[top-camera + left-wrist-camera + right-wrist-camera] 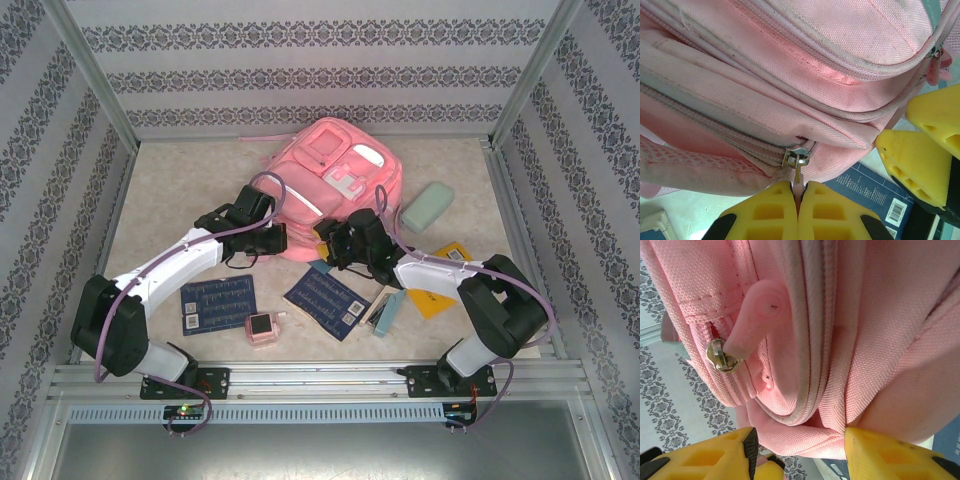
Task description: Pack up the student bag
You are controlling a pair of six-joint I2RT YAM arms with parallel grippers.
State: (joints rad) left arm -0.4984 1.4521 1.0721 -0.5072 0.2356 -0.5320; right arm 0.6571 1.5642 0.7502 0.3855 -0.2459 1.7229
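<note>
The student bag (335, 175), a big pink backpack, lies at the back middle of the table. My left gripper (283, 238) is at its near left edge. In the left wrist view its yellow fingers (799, 187) are shut on the pale pink tab hanging from a metal zipper slider (797, 157) on the bag (790, 75). My right gripper (328, 245) is at the bag's near edge, just right of the left one. Its jaws (797, 440) are part open, with a folded band of the bag's pink fabric (840, 315) between them. A second rubbery pink zipper pull (757, 315) hangs free above.
Two dark blue booklets (217, 303) (327, 297) and a small pink square gadget (263, 328) lie in front of the arms. A pale green case (427, 206) sits right of the bag, and a yellow book (440, 290) and a teal item (390, 312) lie under the right arm.
</note>
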